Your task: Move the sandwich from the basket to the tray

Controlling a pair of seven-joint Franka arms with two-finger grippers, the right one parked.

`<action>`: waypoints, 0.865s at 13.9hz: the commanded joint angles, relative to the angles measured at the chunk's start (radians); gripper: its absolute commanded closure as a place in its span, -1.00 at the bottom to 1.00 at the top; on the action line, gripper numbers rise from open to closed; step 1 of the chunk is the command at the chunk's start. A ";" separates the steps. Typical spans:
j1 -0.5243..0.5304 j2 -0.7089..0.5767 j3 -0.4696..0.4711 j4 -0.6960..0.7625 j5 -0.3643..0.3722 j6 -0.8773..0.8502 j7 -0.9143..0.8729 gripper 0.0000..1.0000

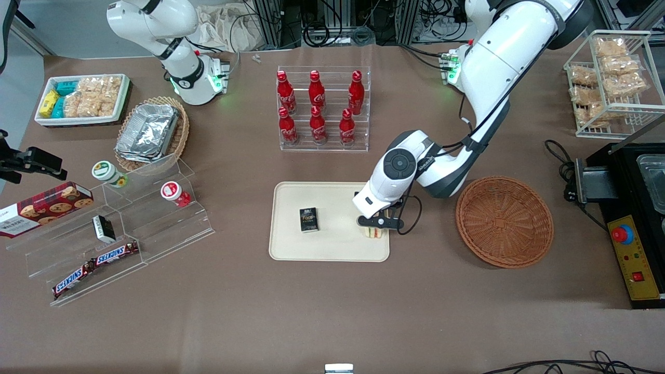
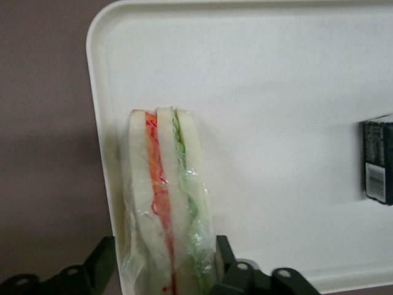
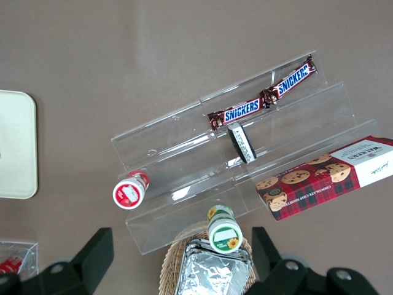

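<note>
— So, what is the sandwich [image 2: 164, 203] made of?

— Three slices of soft white bread, an orange layer and a green one between them, all under crinkled clear film. It stands on edge at the rim of the tray [image 1: 291, 249], at the edge nearest the basket [image 1: 504, 222].

— And the gripper [image 1: 375, 227]?

— Low over that tray edge, just right of centre in the front view. The dark fingers [image 2: 224, 255] sit one by each outer slice, well apart and opening.

— The tray itself?

— Smooth cream plastic, rectangular, rounded corners, low rim. It also carries a small black box [image 1: 308, 219], well apart from the sandwich.

— The basket?

— Round, shallow, reddish-brown wicker, at the right of the front view, with nothing in it.
</note>
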 commanded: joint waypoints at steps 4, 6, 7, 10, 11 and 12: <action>0.034 -0.129 0.001 0.106 0.001 -0.139 -0.066 -0.99; 0.064 -0.178 -0.001 0.179 -0.048 -0.271 -0.052 -0.99; 0.080 -0.200 -0.001 0.213 -0.074 -0.334 -0.046 -0.99; 0.165 -0.293 -0.004 0.247 -0.112 -0.480 0.021 -0.99; 0.203 -0.326 -0.004 0.258 -0.164 -0.518 0.088 -0.99; 0.249 -0.347 -0.002 0.284 -0.218 -0.567 0.153 -0.99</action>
